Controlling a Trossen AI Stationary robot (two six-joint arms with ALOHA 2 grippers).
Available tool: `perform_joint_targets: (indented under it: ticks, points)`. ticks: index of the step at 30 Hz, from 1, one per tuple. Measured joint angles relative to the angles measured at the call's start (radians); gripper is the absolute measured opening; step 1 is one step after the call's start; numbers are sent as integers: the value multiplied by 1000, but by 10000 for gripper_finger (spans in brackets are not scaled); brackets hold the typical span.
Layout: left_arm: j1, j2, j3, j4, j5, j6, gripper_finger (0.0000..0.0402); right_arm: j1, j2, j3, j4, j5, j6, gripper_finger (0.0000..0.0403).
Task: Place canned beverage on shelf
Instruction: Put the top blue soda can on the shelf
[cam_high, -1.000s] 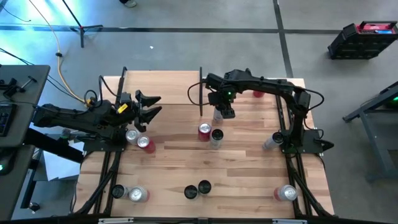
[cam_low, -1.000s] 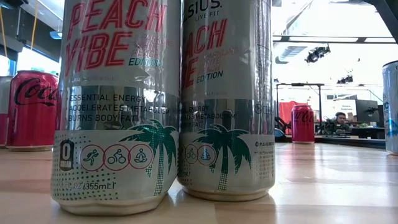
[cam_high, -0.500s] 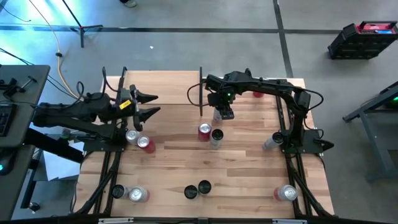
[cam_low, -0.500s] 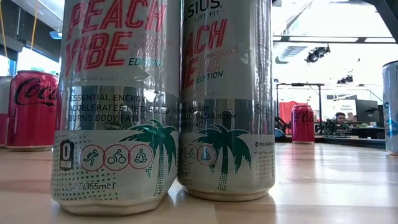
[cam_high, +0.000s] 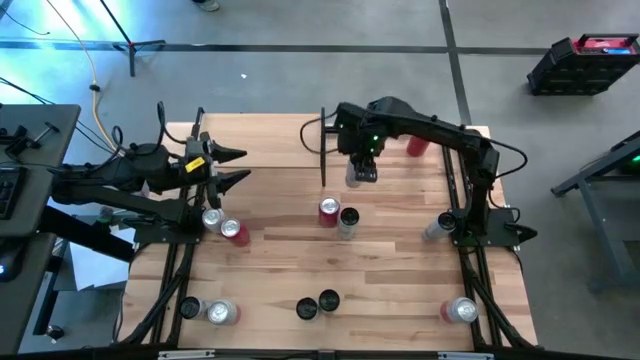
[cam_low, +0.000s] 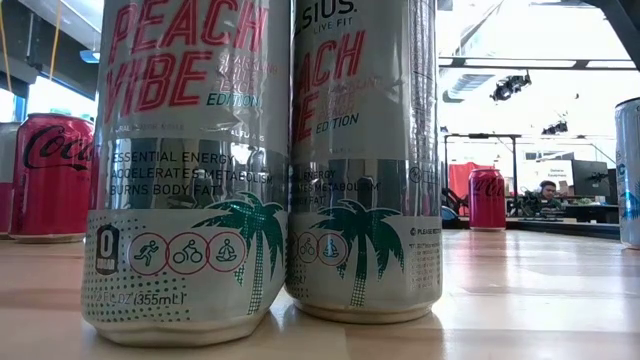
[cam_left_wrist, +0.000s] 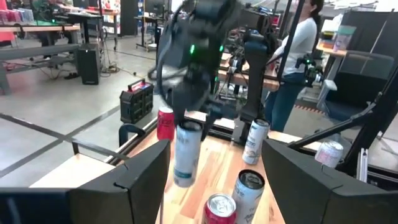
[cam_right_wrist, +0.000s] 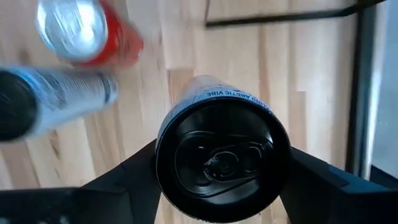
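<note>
The right gripper (cam_high: 361, 172) has its jaws clamped on a white can (cam_high: 353, 178), top centre in the high view, beside the shelf (cam_high: 260, 140) post; the left gripper (cam_high: 232, 166) gapes empty at upper left. The left wrist view shows the can (cam_left_wrist: 185, 153) hanging mid-frame, clear of the table. The right wrist view is filled centrally by its black lid (cam_right_wrist: 222, 163). Judgement: gripped and raised; carrying and placing remain.

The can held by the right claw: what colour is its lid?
Black lid on the can; clearest in the right wrist view.
</note>
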Motion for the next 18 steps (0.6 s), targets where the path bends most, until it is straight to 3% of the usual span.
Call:
perform_joint_targets:
  ticks: [7, 10, 18]
  points:
    - [0, -4, 2, -42, 23, -70, 243, 0, 0, 253, -90, 0, 179, 248]
    - [3, 9, 54, -144, 23, -106, 243, 13, 0, 359, -102, 4, 251, 248]
    - [48, 103, 251, -384, 23, -127, 243, 79, -18, 362, 50, -19, 311, 248]
